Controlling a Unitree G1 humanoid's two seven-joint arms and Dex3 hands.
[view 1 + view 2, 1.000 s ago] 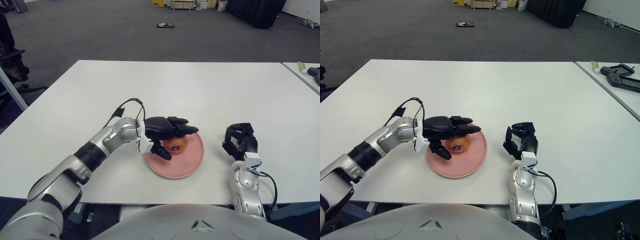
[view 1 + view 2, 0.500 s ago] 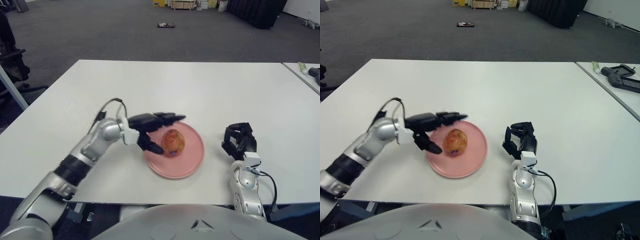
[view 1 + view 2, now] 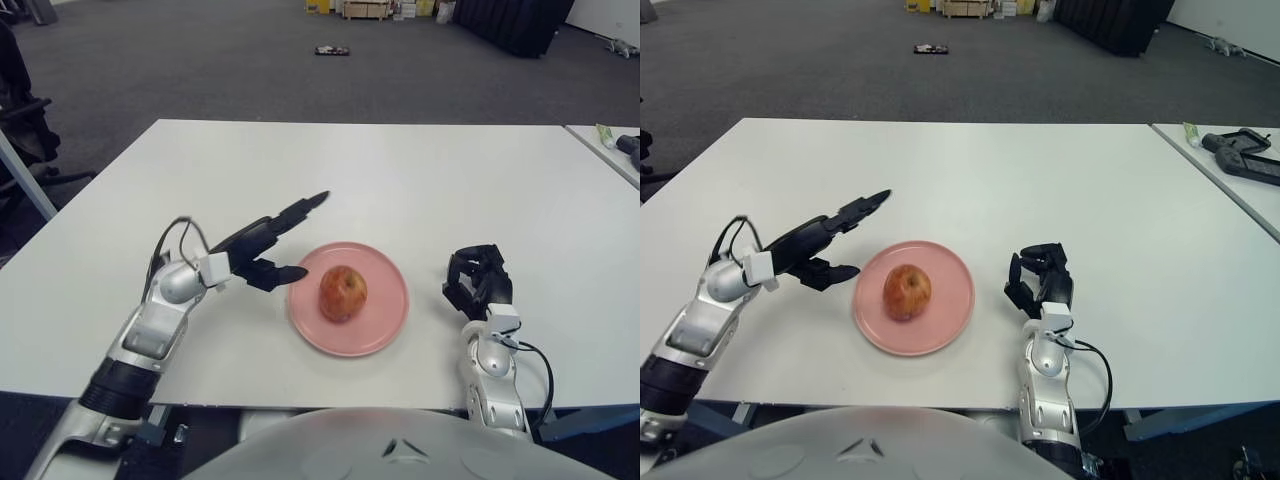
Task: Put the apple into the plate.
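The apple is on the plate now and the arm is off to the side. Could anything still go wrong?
Perhaps two things. The apple sits loose on the shallow plate, so a knock could roll it off. The open left hand hangs just left of the plate's rim, and a careless sweep might nudge it. The right hand, curled on the table to the right, looks parked and harmless.

I see a smooth matt white table (image 3: 420, 180), a glossy pink plate (image 3: 385, 305), a waxy-skinned apple (image 3: 343, 293), black plastic-looking hands (image 3: 262, 250) on silvery metal arms (image 3: 150, 335), and grey carpet (image 3: 200, 60).
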